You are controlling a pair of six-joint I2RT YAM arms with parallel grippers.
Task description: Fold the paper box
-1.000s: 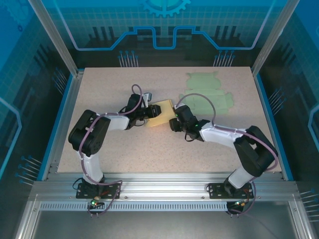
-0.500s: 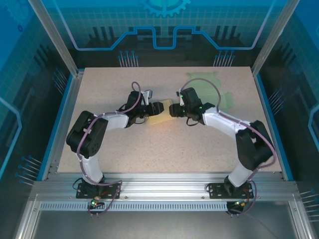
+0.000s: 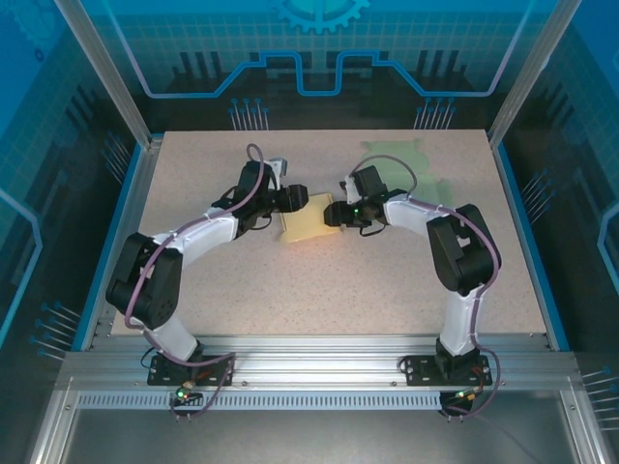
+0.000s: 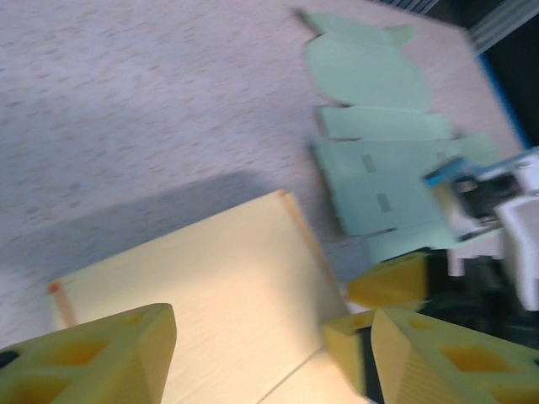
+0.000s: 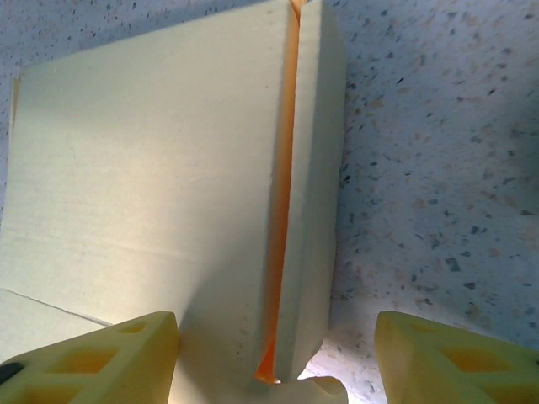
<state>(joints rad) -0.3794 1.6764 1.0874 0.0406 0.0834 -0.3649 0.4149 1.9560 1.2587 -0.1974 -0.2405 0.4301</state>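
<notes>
The paper box (image 3: 308, 220) is a pale yellow folded card lying flat mid-table. My left gripper (image 3: 296, 199) hovers at its far left edge, open. In the left wrist view the box (image 4: 210, 286) spreads below my open left gripper (image 4: 269, 337), touching neither finger. My right gripper (image 3: 335, 215) is at the box's right edge, open. The right wrist view has the box (image 5: 152, 168) with a narrow side flap (image 5: 312, 194) folded up and an orange gap beside it. My right gripper (image 5: 276, 337) straddles that flap without touching it.
A flat green paper cutout (image 3: 411, 179) lies at the back right of the table, just behind my right arm; it appears as the green cutout (image 4: 379, 160) in the left wrist view. The speckled table (image 3: 319, 290) has free room in front of the box.
Both grippers have opened wider. The left one rose at the box's far left edge. The right arm swung toward the back, its gripper now at the box's right edge.
</notes>
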